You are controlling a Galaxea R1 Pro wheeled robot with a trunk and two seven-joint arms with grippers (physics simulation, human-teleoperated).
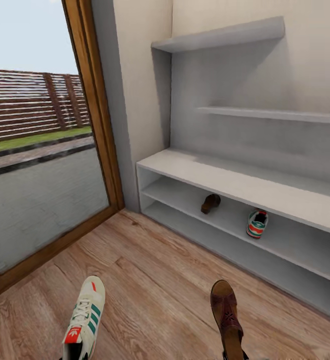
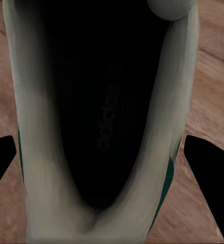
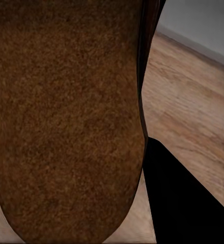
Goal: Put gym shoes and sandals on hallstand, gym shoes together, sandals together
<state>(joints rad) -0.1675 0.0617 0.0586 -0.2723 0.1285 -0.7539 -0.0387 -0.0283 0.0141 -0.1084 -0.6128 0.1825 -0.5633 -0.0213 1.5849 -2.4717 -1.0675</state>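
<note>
Between the two dark fingers of the left gripper, seen one on each side of the heel in the left wrist view, a gym shoe is framed with its dark insole facing the camera; whether the fingers are pressed against its sides or stand just clear cannot be told. Along the right gripper, a brown sandal is seen close up from its footbed end, a dark finger beside it; that gripper's state cannot be judged either. From the head view, the same gym shoe and sandal appear low in the frame above the corridor floor, toes directed toward the hallstand. On its upper open shelf row, the second sandal and the second gym shoe are already placed, apart from one another.

The step in hand is judged to be the carrying of the remaining pair of items to the rack. For a good result, each item should be brought beside its match: the held sandal next to the shelved sandal, the held gym shoe next to the shelved gym shoe. The shelf opening looks low, so a flat, toe-first entry is advised, and release only once the sole is supported.
</note>
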